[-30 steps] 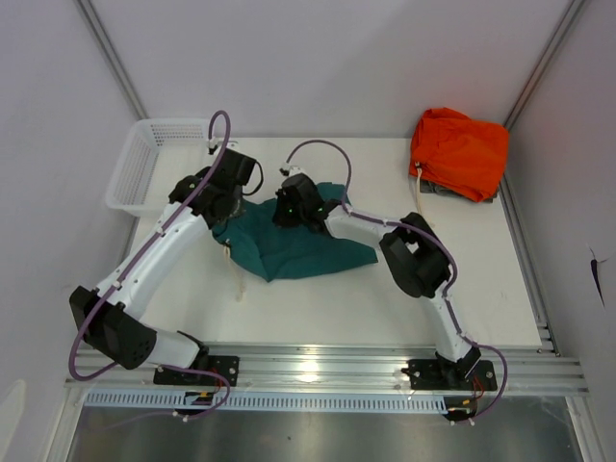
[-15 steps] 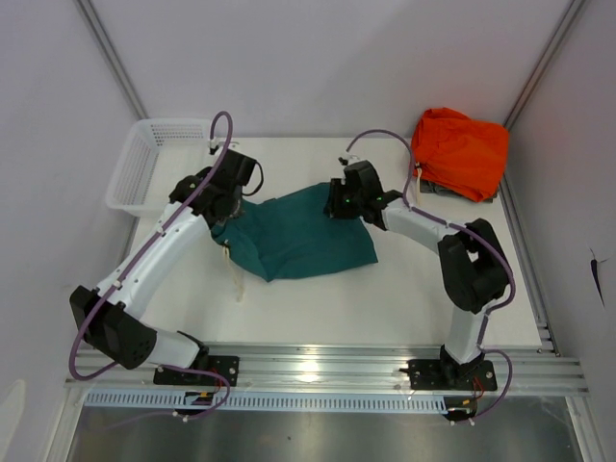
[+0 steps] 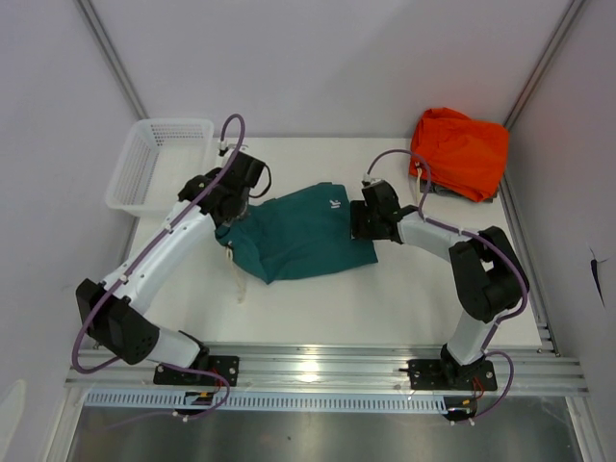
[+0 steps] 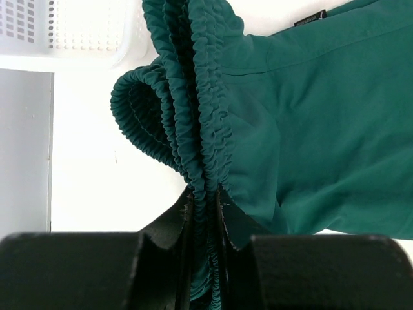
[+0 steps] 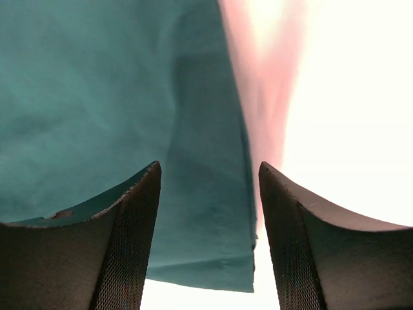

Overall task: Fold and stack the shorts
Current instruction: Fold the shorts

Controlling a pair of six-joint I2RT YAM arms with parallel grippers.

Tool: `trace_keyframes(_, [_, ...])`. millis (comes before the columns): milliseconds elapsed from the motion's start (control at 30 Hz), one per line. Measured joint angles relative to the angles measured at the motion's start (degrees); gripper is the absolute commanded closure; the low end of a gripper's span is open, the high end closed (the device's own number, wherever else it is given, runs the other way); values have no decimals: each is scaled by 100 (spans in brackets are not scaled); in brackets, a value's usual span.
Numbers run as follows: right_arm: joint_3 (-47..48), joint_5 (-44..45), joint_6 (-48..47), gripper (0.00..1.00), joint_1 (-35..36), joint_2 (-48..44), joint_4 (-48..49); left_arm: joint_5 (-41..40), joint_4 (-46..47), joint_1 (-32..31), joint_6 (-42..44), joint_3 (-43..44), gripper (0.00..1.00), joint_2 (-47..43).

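You are working over a white desk, with the left arm reaching toward its far left part and the right arm bending in toward the middle. The teal-green soft fabric shorts are lying spread at the desk's middle, stretching between the two arms. A bright orange folded garment is sitting at the far right corner, and a white perforated plastic basket is hanging over the far left corner. The left jaws are clamping the bunched elastic waistband. The right jaws are standing apart, holding nothing, just above the shorts' right-hand edge. The cream-white drawstring is trailing toward the near edge. I am judging this as the spreading step, with the fold not yet made. Next you are likely needing a fresh right-hand pinch on that leg edge, keeping the waistband taut while carrying the edge across.
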Motion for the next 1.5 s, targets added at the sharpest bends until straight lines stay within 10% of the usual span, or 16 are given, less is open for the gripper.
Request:
trace_keyframes(233, [-70, 188, -70, 39, -46, 0, -2, -85, 0, -57, 0, 0, 84, 44])
trace_keyframes(567, [-234, 234, -39, 68, 155, 15, 144, -203, -2, -205, 94, 13, 83, 46])
trace_keyframes(1500, [-857, 391, 1320, 66, 2406, -26, 879, -1147, 37, -1357, 758, 52, 83, 278])
